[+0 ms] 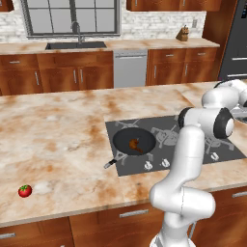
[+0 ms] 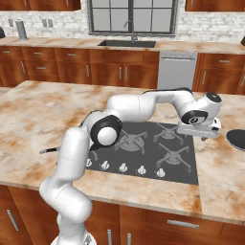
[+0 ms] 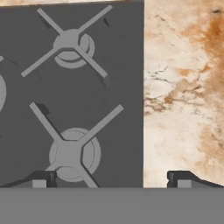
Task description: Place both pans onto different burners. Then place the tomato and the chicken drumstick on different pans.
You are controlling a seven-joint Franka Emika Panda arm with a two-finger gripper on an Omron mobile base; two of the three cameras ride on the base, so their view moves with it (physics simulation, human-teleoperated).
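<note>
In the left base view, a marble-patterned counter [image 1: 58, 125] fills the middle of the frame. At the lower left sits the tomato [image 1: 25, 191], alone on the stone, well apart from everything else. Right of centre is the dark cooktop [image 1: 120, 166] with white knobs [image 1: 148, 166] along its near edge. One pan [image 1: 134, 141] rests on the cooktop's left burner, its thin handle pointing toward the lower left and reaching over the cooktop's edge. The chicken drumstick [image 1: 135, 144] lies inside this pan. The white arm [image 1: 185, 164] rises from the lower right and covers the cooktop's right part.

In the right base view, the arm bends from the lower left across the cooktop to the right of centre, where the hand hangs over the cooktop's right edge. At the far right edge of the frame, a dark round shape, probably the second pan [image 2: 238, 139], lies on the counter; it is cut off by the frame.

In the hand view, two burners [image 3: 70, 43] show on the left half, one upper and one lower, with bare counter on the right. The gripper [image 3: 112, 179] is spread wide at the bottom, one fingertip over the cooktop and one over the stone, with nothing between them.
</note>
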